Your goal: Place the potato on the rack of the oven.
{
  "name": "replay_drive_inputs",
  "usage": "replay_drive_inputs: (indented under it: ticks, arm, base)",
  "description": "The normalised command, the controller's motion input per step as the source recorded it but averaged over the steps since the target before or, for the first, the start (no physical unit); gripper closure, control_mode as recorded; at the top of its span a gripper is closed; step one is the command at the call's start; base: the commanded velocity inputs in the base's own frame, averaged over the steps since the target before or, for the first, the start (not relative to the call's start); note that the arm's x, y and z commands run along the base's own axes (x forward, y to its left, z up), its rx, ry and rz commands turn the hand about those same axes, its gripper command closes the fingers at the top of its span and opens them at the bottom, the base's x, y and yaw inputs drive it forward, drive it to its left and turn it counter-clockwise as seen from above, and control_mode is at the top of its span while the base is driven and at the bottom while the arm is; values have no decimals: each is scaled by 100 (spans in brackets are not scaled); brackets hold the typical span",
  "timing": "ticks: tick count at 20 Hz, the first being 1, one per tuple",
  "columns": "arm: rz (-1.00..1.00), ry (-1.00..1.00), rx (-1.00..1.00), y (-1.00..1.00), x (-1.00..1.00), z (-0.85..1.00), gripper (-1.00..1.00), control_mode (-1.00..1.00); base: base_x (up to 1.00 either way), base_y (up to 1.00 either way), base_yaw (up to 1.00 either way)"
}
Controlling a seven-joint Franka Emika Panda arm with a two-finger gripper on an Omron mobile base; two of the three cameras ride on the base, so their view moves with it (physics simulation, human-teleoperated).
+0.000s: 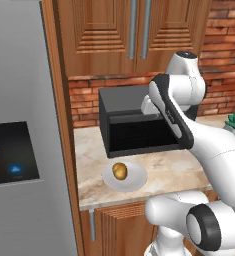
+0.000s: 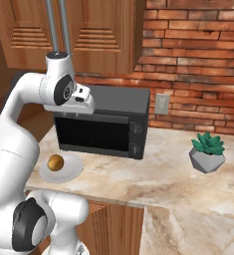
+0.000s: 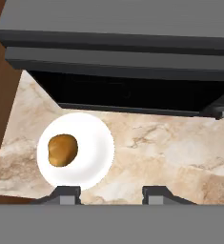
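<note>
- The potato (image 1: 119, 170) lies on a round white plate (image 1: 135, 179) on the marble counter (image 1: 174, 170), just in front of a boxy black countertop appliance (image 1: 134, 117); nothing touches it.
- In the hand view the potato (image 3: 62, 149) sits left of the plate's middle, with the gripper (image 3: 111, 194) above the counter and off to the potato's side, well apart from it.
- The two finger tips (image 3: 68, 193) stand apart with nothing between them: the jaws are open and empty.
- From the right base view, the hand hangs high in front of the black appliance, above and behind the plate (image 2: 71, 169); a potted succulent (image 2: 208, 152) stands far along the counter.
- Judged from this, the task is barely begun: the potato is not yet grasped.
- Left to do: come down over the plate, close on the potato, lift it, carry it to the oven and set it on the rack. The oven is the black appliance just behind the plate, so the base doesn't have to drive.
</note>
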Motion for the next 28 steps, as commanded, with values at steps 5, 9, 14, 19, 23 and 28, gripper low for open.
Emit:
replay_drive_inputs:
  ticks: [5, 9, 14, 19, 23, 28]
  arm:
    - [0, 0, 0, 8, -10, -12, -100, -100]
    - [3, 0, -1, 96, -10, -84, -100, -100]
    - [10, 6, 0, 60, 2, -64, -100, -100]
    - [3, 10, 1, 32, 32, -59, -100, -100]
    - [4, 4, 0, 61, 11, -50, -100, -100]
    - [0, 6, 1, 32, 0, -38, -100, -100]
  base:
    - [0, 0, 0]
    - [0, 0, 0]
    - [0, 0, 0]
    - [0, 0, 0]
    - [0, 0, 0]
    - [0, 0, 0]
